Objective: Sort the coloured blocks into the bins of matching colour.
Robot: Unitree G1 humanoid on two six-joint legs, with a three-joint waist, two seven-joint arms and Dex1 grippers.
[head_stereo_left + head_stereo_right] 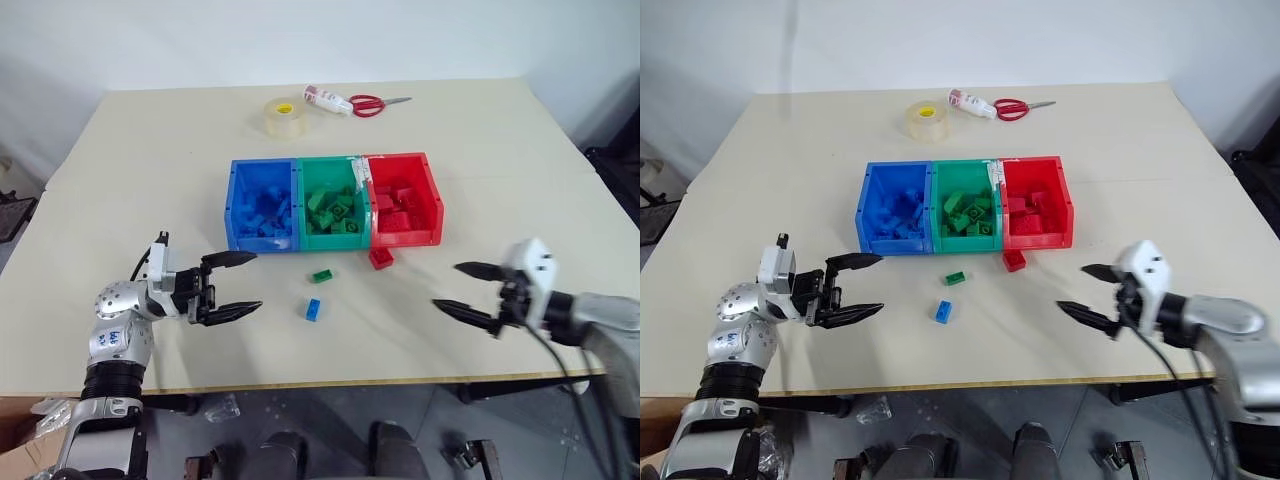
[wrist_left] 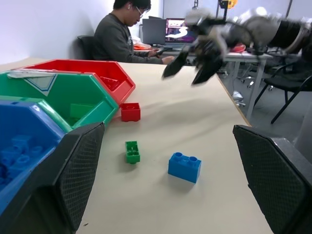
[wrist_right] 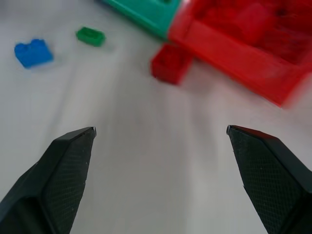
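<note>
Landmark: the bins (image 1: 333, 238), a joined row at mid-table, blue, green, red from robot's left to right. Each holds bricks of its own colour.

Loose blocks, all on the near side of the bins:
- red block (image 1: 380, 258), just beside the red bin's near wall, possibly touching it; contact unclear from the head views.
- green block (image 1: 321, 276), near the green bin, apart from it.
- blue block (image 1: 313, 310), nearer the robot than the green block, apart from it.

Left gripper (image 1: 247, 283): near-left of the bins, above the table, fingers spread wide, nothing between them.
Right gripper (image 1: 457, 287): near-right of the bins, fingers spread wide, empty.

Beyond the bins: tape roll (image 1: 283, 117), a small bottle (image 1: 328, 99), red-handled scissors (image 1: 375, 104).
</note>
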